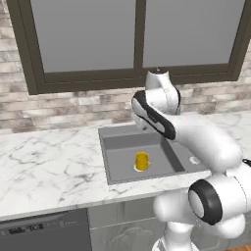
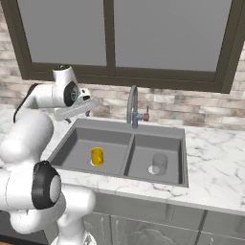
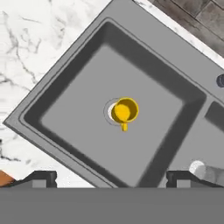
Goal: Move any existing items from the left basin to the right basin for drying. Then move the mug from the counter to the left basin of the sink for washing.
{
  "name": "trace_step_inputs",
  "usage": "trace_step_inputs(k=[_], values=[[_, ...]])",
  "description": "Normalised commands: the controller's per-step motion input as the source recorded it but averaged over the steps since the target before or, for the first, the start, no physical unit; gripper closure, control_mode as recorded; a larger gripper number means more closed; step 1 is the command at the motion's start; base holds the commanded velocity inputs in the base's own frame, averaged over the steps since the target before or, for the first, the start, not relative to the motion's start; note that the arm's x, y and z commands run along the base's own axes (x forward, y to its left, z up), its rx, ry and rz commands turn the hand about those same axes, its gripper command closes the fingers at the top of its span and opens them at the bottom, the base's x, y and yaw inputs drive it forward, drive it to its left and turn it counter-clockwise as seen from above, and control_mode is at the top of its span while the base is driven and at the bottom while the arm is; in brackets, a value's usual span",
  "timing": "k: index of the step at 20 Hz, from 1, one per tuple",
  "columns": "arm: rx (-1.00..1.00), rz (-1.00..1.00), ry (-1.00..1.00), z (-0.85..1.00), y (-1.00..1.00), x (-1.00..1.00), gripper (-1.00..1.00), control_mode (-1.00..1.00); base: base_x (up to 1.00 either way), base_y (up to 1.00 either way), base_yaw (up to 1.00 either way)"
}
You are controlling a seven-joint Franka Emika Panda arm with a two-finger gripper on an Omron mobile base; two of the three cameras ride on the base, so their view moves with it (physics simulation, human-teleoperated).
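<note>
The yellow mug (image 1: 142, 161) (image 2: 97, 156) (image 3: 124, 111) stands upright in the wide left basin (image 2: 76, 143) (image 3: 74, 113) of the dark grey sink, over its pale drain. A translucent grey tumbler (image 2: 159, 163) stands upright in the narrow right basin (image 2: 143, 155), partly over that basin's drain. High above the left basin hangs my gripper (image 3: 111, 178) (image 2: 75, 113), pointing down at the mug. Its jaws are open and wide apart, with nothing between them and well clear of the mug.
A tall arched grey tap (image 2: 132, 105) rises behind the divider between the basins. White marble counter (image 1: 49, 162) (image 2: 215, 167) lies on both sides of the sink. A brick wall and a dark-framed window close the back. A dishwasher front (image 1: 44, 230) sits below the counter.
</note>
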Motion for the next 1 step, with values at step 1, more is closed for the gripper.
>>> trace_step_inputs(k=[1], values=[[0.05, -0.05, -0.03, 0.08, -0.18, -0.6, -1.0, -1.0, 0.0, 0.0, 0.0]])
